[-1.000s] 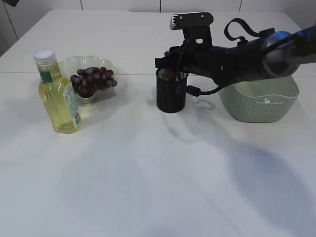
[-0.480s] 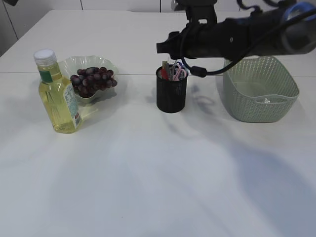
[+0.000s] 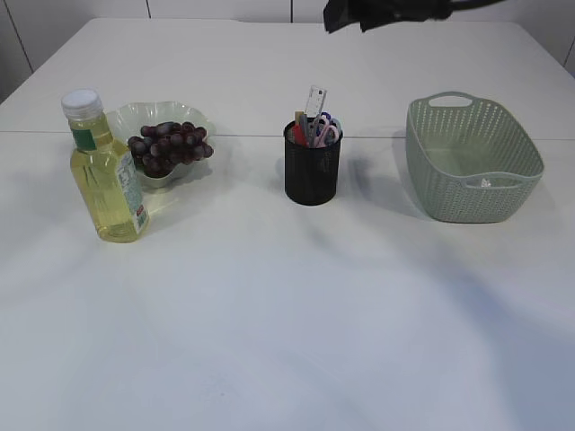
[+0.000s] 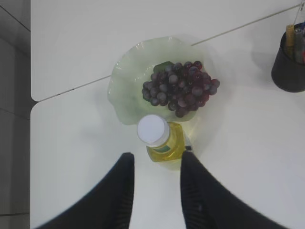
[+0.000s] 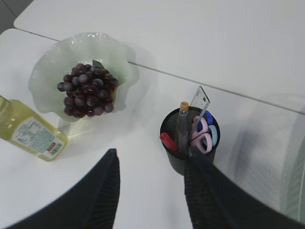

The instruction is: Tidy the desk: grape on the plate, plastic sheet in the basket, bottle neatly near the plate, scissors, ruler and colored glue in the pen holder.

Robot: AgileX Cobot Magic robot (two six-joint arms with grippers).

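My right gripper [image 5: 150,191] hangs high above the white table [image 3: 269,314], its two black fingers [image 5: 102,191] spread apart with nothing between them; in the exterior view only a dark piece of that arm shows at the top edge. My left gripper [image 4: 155,188] also stands apart and empty, hovering over the bottle.

The black mesh pen holder [image 3: 313,168] sits in the middle of the exterior frame. Out of it stick the clear plastic ruler [image 3: 314,101], the scissors with pink and blue handles [image 5: 208,135], a red stick [image 5: 168,141] and a grey tube with a yellow tip [image 5: 183,124]; which of these two is the colored glue I cannot tell.

At the left, the bunch of dark purple grapes [image 3: 169,146] lies on the pale green wavy-edged glass plate [image 3: 135,115]. The clear bottle of yellow liquid with a white cap [image 3: 105,171] stands upright just beside the plate, on its left front side.

At the right stands the pale green woven plastic basket [image 3: 473,158]; something pale lies inside it, too faint to make out.
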